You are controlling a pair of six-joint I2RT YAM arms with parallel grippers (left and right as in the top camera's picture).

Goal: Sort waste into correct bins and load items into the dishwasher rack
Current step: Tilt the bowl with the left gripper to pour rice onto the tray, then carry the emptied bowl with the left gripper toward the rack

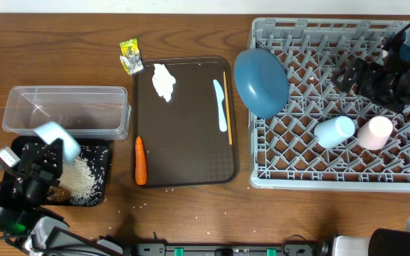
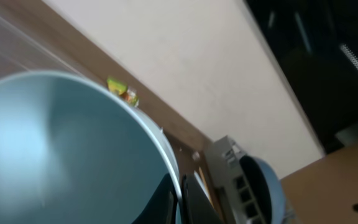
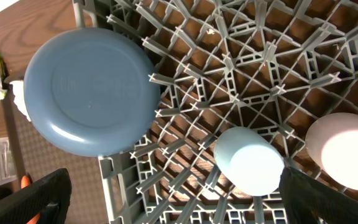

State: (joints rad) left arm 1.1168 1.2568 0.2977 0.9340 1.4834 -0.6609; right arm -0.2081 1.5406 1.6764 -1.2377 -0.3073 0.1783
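Note:
My left gripper (image 1: pixel 45 153) is shut on the rim of the pale-blue cup (image 1: pixel 57 137), which it holds tilted over the black tray (image 1: pixel 102 155). White rice (image 1: pixel 82 178) and a brown lump (image 1: pixel 58 192) lie in that tray. In the left wrist view the cup (image 2: pixel 55 149) fills the left side, with its rim pinched between my fingers (image 2: pixel 194 202). My right gripper (image 1: pixel 358 75) hangs open above the grey rack (image 1: pixel 333 179). The rack holds the dark-blue plate (image 1: pixel 260 82), the light-blue cup (image 1: pixel 334 131) and the pink cup (image 1: pixel 374 132). All three show in the right wrist view: plate (image 3: pixel 91 90), light-blue cup (image 3: pixel 248 160), pink cup (image 3: pixel 344 152).
The clear tub (image 1: pixel 66 110) stands behind the black tray. A brown serving tray (image 1: pixel 187 142) carries a white tissue (image 1: pixel 164 80), a light-blue knife (image 1: pixel 221 105), a chopstick (image 1: pixel 227 107) and a carrot (image 1: pixel 140 161). A yellow-green wrapper (image 1: pixel 130 57) lies on the table behind it.

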